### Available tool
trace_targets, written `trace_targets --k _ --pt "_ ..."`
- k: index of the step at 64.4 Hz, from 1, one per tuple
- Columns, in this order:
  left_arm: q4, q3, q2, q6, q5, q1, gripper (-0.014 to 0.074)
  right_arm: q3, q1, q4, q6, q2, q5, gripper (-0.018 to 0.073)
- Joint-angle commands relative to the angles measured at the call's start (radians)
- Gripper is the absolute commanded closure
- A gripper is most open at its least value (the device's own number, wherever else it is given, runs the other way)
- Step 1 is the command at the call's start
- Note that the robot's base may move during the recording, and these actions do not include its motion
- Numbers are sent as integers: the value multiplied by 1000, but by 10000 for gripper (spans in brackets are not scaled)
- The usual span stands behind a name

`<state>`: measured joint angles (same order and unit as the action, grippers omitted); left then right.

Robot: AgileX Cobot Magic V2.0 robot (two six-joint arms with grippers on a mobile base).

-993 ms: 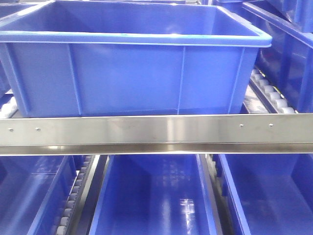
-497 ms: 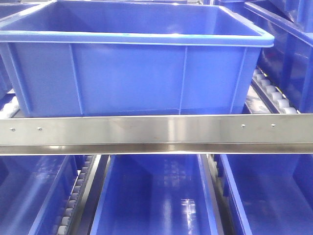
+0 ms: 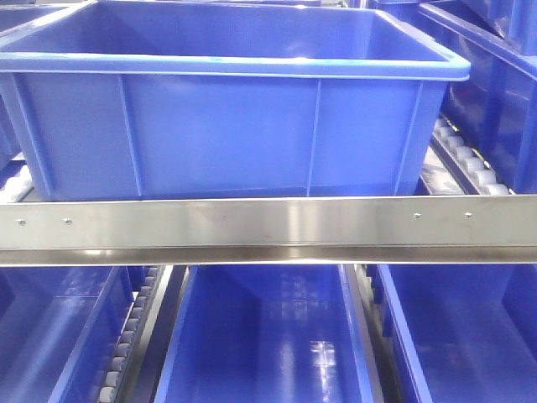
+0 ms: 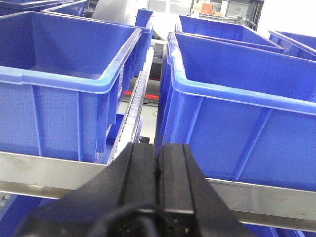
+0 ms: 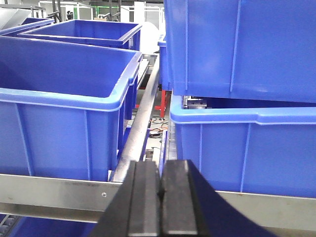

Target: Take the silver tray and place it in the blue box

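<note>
— Well, what did the front camera give you?

— I had the blue box (image 3: 226,101) filling the upper half, wide, ribbed on its front wall, and I saw nothing inside the part of it that showed. It sat on the shelf behind a steel rail (image 3: 268,228) that ran straight across. Below the rail, at 6 o'clock, a narrower blue bin (image 3: 264,344) stood open with only glare on its floor; more bins flanked it at 7 and 5 o'clock.

— And the silver tray?

— I could not find it in any view.

— The grippers?

— My left gripper (image 4: 158,163) sat at 6 o'clock in its wrist view, its black fingers (image 4: 140,173) pressed together with nothing between them. It faced the gap between two blue crates (image 4: 64,84), both bare as far as I saw. My right gripper (image 5: 160,190) was likewise closed on nothing, aimed between a crate (image 5: 69,98) at 9 o'clock and a stacked pair (image 5: 242,79) at 3 o'clock.
</note>
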<state>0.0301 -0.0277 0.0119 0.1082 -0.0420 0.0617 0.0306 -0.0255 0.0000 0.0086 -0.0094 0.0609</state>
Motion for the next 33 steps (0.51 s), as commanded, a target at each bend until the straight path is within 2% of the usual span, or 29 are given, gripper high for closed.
trace_targets --k 1,33 --pt "-2 2 18 11 -95 1 700 2 5 0 -9 -21 83 510" --pt "-2 2 18 11 -95 1 700 2 5 0 -9 -21 83 510"
